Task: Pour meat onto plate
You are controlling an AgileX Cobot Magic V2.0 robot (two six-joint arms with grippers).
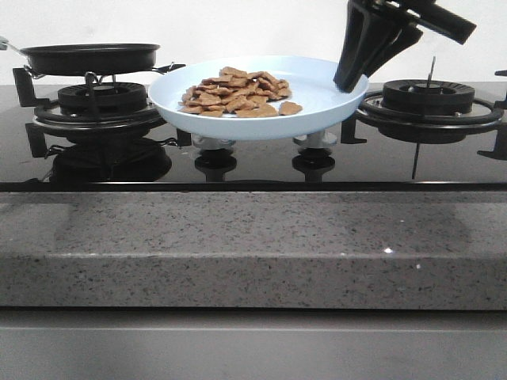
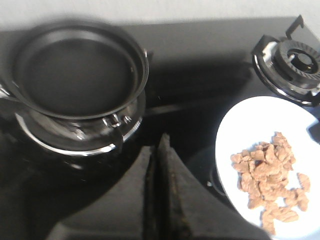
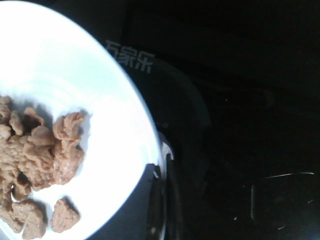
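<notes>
Pale blue plate (image 1: 317, 99) is held over mid-hob by the right gripper, raised above the black glass, w/ the meat (image 1: 236, 93) already heaped on it, slightly toward the pan side of centre. Black frying pan (image 1: 89, 57) is back on the burner beside the plate, and it looks empty in the left wrist view. So pour looks done; step in hand, as I read it, is setting the plate down, then letting go of it and backing both arms off w/o disturbing anything.

Right gripper (image 1: 348, 81) reaches down onto the plate rim on the side away from the pan. Right wrist view shows its jaws pressed onto the rim edge, pinching the plate. Left gripper (image 2: 157, 150) hangs between pan and plate, jaws pressed together, holding nothing.

To do it well: check the plate is level and resting steady before release, since it is still held above the knobs beneath it and could rock. Part the jaws fully first, then lift straight up off the rim, no sideways drag, or the plate slides and pieces near the rim on the gripper side spill. A few bits lie loose, apart from the heap. Left arm should pull back w/o clipping the pan's rim. Stone tabletop (image 1: 238, 245) in front carries nothing.
</notes>
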